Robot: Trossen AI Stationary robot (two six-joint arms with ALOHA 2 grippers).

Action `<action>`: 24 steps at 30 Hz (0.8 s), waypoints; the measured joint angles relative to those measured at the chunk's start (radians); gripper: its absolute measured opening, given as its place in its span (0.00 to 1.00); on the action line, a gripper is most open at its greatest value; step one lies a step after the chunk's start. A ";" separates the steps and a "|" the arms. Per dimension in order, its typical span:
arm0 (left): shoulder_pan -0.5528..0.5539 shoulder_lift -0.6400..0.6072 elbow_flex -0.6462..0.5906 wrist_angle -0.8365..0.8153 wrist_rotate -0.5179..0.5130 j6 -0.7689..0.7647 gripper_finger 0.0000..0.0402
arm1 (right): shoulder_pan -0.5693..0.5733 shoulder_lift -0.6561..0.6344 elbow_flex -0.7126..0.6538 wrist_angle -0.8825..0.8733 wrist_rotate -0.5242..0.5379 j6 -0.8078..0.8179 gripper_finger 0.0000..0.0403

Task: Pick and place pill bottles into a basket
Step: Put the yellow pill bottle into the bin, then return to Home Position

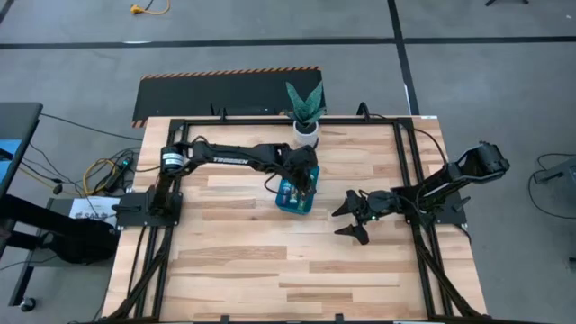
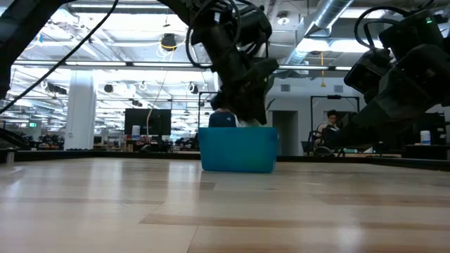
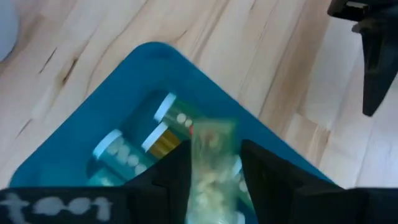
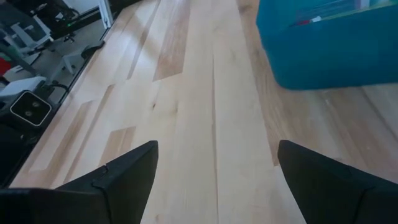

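Note:
The teal basket (image 1: 297,194) stands on the wooden table near its middle, also visible in the low view (image 2: 238,149). My left gripper (image 3: 214,155) hangs over the basket, pointing steeply down, with a pale green pill bottle (image 3: 213,146) between its fingers. Below it, at least five other pill bottles with pale caps (image 3: 118,152) (image 3: 163,140) (image 3: 175,113) lie on the basket's floor (image 3: 124,93). My right gripper (image 1: 349,219) waits open to the right of the basket, low over the table, nothing between its fingers (image 4: 217,155). My left gripper has the green pill bottle's side walls (image 3: 199,163) between its two fingers, which come from above and slant down. The bottle fills the gap and sticks out past the fingertips, clear of the basket's floor. It is blurred, so the exact contact cannot be told.
A white pot with a green plant (image 1: 306,126) stands at the table's far edge, just behind the basket. Bare wood lies on the table's near half and left side. A black frame (image 1: 405,153) runs along the table's edges.

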 joint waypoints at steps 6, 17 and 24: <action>-0.012 0.004 0.000 0.005 -0.007 0.022 0.42 | 0.000 0.000 0.000 -0.005 0.001 0.000 0.81; -0.013 -0.066 0.009 -0.061 0.129 0.098 0.52 | -0.001 0.000 0.000 0.018 0.002 -0.026 0.81; -0.035 -0.289 0.009 0.016 0.013 0.145 0.53 | -0.001 -0.001 0.000 0.305 -0.025 -0.261 0.81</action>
